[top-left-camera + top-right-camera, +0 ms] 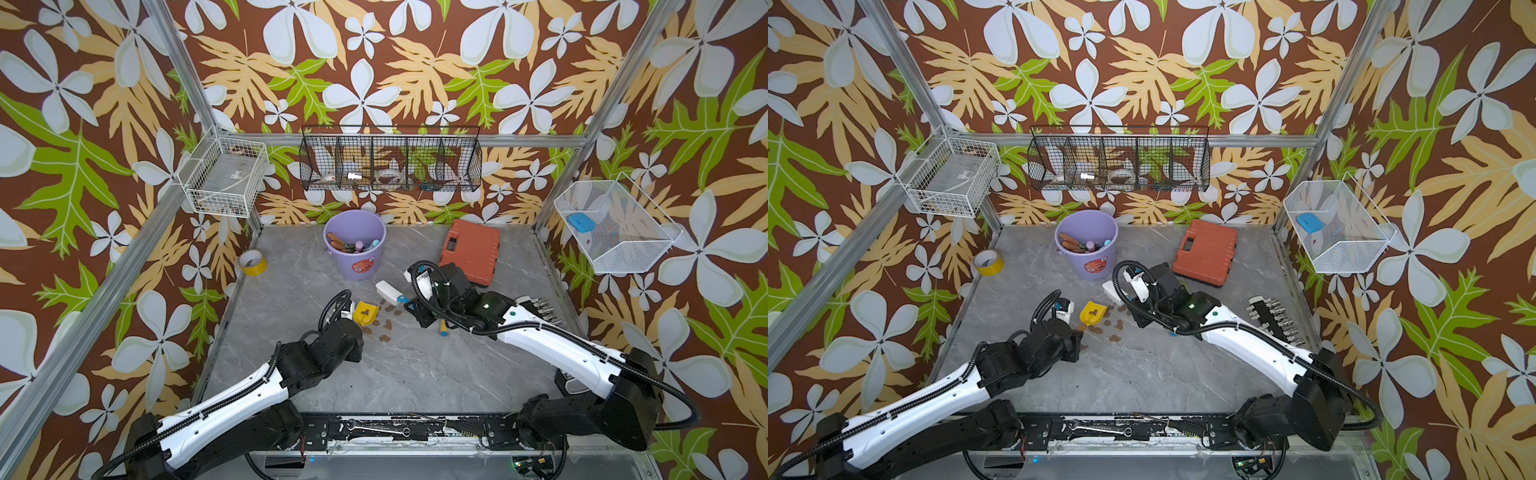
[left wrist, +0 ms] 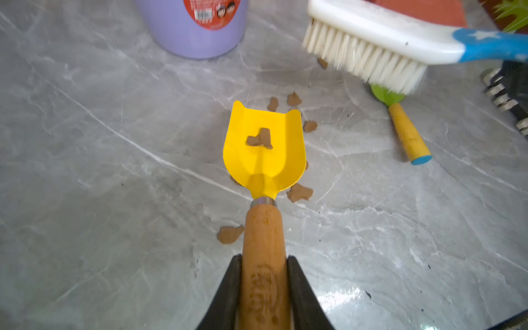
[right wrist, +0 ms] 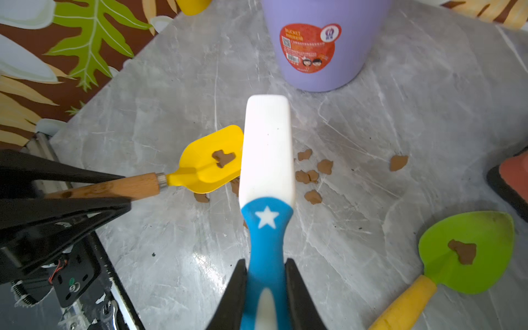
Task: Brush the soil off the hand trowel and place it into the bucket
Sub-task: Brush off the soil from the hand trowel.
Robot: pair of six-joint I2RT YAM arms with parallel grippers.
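With left end effector (image 2: 264,265) clamping the yellow trowel (image 2: 243,137), right end effector (image 3: 266,265) clamping the brush (image 3: 267,143), drag bristles firmly along the blade to dislodge the soil clump (image 2: 261,139).

Pretty sure this is a robotics lab test booth, not anyone's actual shed. Giveaways: bare aluminium frame posts (image 1: 181,62) hold flat panels of brown tropical-leaf wallpaper (image 1: 415,70) around a grey marble-look tabletop (image 1: 415,374). Two black-and-white robot arms, the left arm (image 1: 224,405) and the right arm (image 1: 557,345), sit on a black rail along the front edge, with a silver spanner (image 1: 376,428) lying on it. A black partitioned wire basket (image 1: 457,166) and two white wire baskets (image 1: 216,203) hang on the walls. The round lilac plastic bucket (image 1: 345,262) of garden tools and the orange-red plastic tool case (image 1: 471,249) give it a garden-shed dressing.
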